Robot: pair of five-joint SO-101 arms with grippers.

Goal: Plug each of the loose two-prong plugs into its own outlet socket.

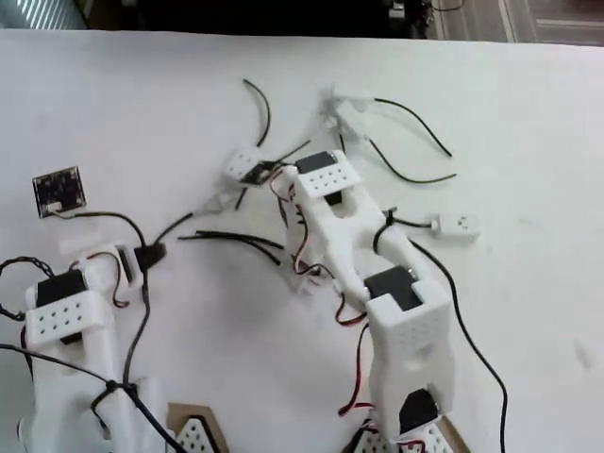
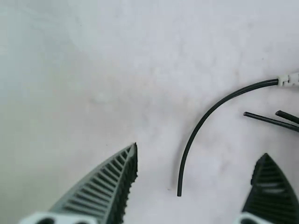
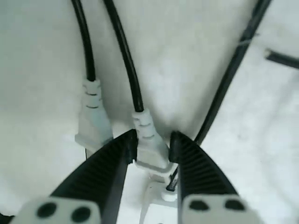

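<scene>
The white plug (image 3: 148, 148) was pinched between the two fingers of the right hand (image 3: 153, 137), which were closed against its sides. A white outlet socket (image 3: 156, 193) sat right at the plug's prong end. A second plug (image 3: 93, 123) lay just beside it, outside the grip. In the high view this group sat near the centre, just below the middle, on the white counter (image 1: 528, 113). Another socket (image 1: 455, 225) lay well apart at centre right. At lower left the left hand (image 2: 200, 151) stood open, with a loose black cord (image 2: 186, 147) lying between its fingers and touching neither.
</scene>
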